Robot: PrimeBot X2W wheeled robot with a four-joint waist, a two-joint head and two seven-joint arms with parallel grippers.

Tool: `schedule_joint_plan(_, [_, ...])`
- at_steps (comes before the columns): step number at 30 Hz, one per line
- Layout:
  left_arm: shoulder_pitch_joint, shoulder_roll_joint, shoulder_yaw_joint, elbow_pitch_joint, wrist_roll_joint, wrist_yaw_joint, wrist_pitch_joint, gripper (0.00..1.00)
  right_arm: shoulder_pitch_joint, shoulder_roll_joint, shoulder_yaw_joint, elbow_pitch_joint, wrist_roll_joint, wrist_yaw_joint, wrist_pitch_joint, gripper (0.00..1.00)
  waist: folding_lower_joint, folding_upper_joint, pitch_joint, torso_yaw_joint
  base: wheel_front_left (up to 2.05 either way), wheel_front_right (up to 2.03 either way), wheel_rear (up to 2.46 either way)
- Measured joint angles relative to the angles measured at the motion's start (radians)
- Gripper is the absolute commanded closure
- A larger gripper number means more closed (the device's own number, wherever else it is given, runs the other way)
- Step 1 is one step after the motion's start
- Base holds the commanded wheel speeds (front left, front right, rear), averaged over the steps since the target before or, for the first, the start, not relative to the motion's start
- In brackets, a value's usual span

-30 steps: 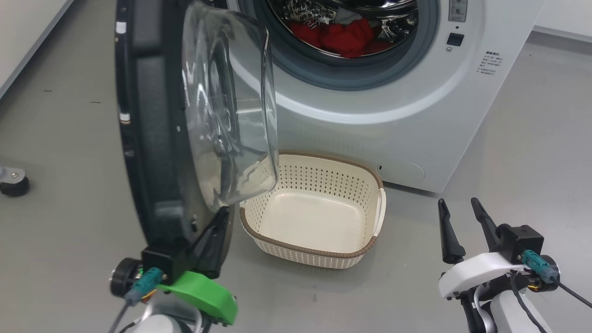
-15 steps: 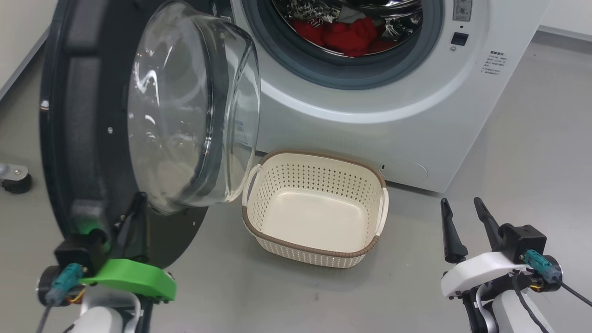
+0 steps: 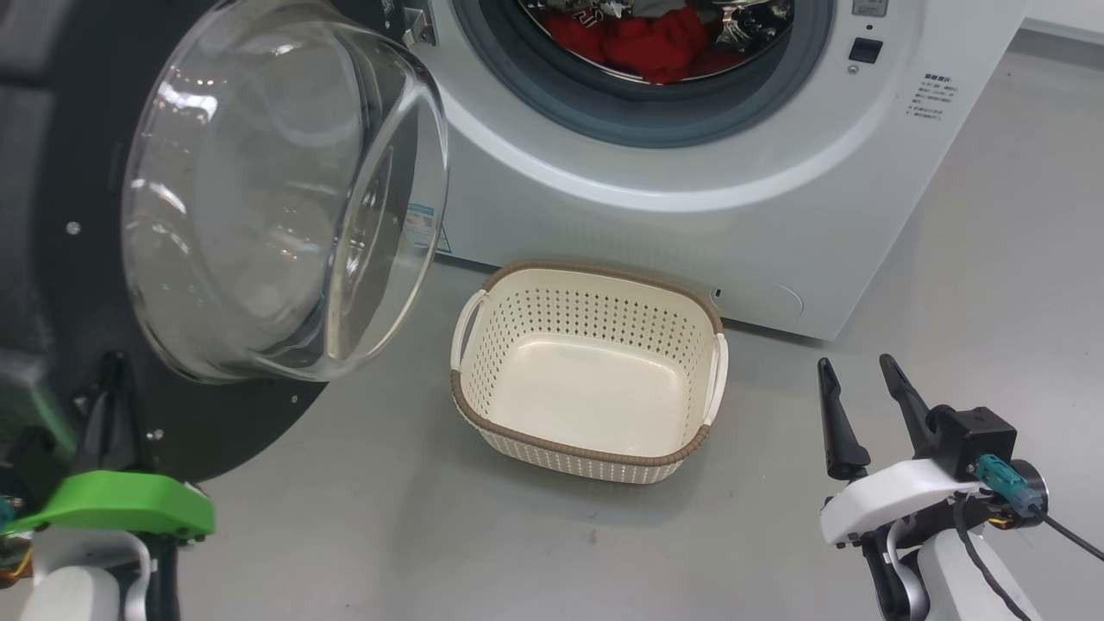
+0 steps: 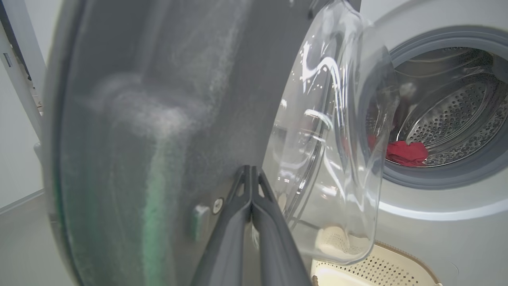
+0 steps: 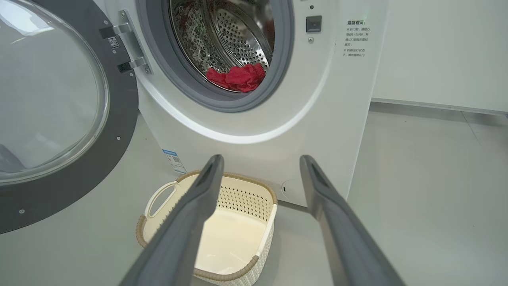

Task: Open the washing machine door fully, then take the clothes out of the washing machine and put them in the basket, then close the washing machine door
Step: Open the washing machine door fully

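The washing machine door [image 3: 285, 198] hangs swung out to the left, its clear glass bowl facing me inside the black ring. My left gripper [image 3: 112, 371] is shut, its fingertips [image 4: 251, 174] resting against the door's inner face low on the ring. The washing machine [image 3: 690, 224] stands with its drum uncovered. The red clothes [image 3: 655, 43] lie at the bottom of the drum, clothes [image 5: 238, 77]. The empty cream basket [image 3: 586, 453] sits on the floor in front of the machine. My right gripper [image 3: 856, 371] hovers open to the basket's right, gripper [image 5: 262, 159] pointing at the machine.
Grey floor spreads around the basket and out to the right. A white wall with a skirting [image 5: 436, 107] runs behind the machine at the right. The door's metal hinge [image 5: 127, 47] sits at the opening's left. A blue label [image 5: 172, 159] marks the machine's lower left corner.
The door has swung further open to the left, with my shut left gripper moving left along with it. My right gripper has stayed where it was, open.
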Motion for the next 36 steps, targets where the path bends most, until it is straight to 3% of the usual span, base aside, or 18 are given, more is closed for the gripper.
schedule_joint_plan(17, [-0.074, 0.046, 0.127, 0.131, -0.018, 0.009, -0.003, 1.00, -0.026, 0.000, -0.014, -0.001, -0.024, 0.009, 0.000, 0.00, 0.0000, 0.0000, 0.035, -0.009, 0.00, 0.00, 0.00])
schedule_joint_plan(36, [-0.101, 0.037, 0.103, 0.152, 0.007, 0.009, -0.035, 1.00, -0.039, 0.000, -0.020, 0.005, -0.034, 0.022, 0.000, 0.00, 0.0000, 0.0000, 0.035, -0.010, 0.00, 0.00, 0.00])
